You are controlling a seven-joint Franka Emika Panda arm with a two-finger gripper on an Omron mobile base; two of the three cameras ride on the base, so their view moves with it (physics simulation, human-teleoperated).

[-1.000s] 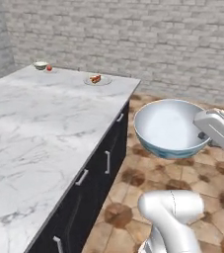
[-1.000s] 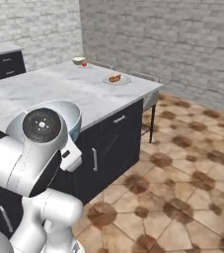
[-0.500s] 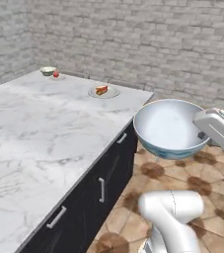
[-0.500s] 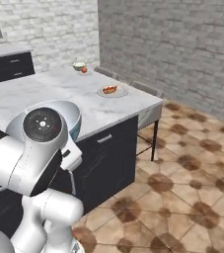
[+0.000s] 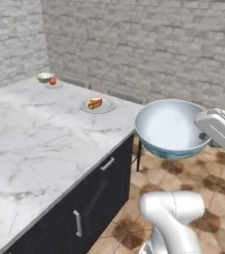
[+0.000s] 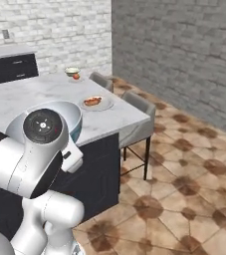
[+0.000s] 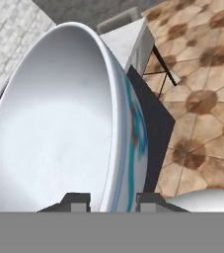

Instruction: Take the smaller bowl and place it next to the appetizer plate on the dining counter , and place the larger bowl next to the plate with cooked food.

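White porcelain, the larger bowl (image 5: 171,128) rides clamped by its rim in the tool (image 7: 108,200), off the dining desk (image 5: 39,144) edge, well short of the plate with cooked food (image 5: 97,105). Keep it level; set down beside that plate, probably its near side.

my left base cam behind me, looking forward-down over counter (image 5: 39,144), right base cam same counter (image 6: 40,94) from other side, both share plate (image 5: 97,105) and bowl (image 5: 171,130), hand cam pressed close along bowl (image 7: 59,133) rim
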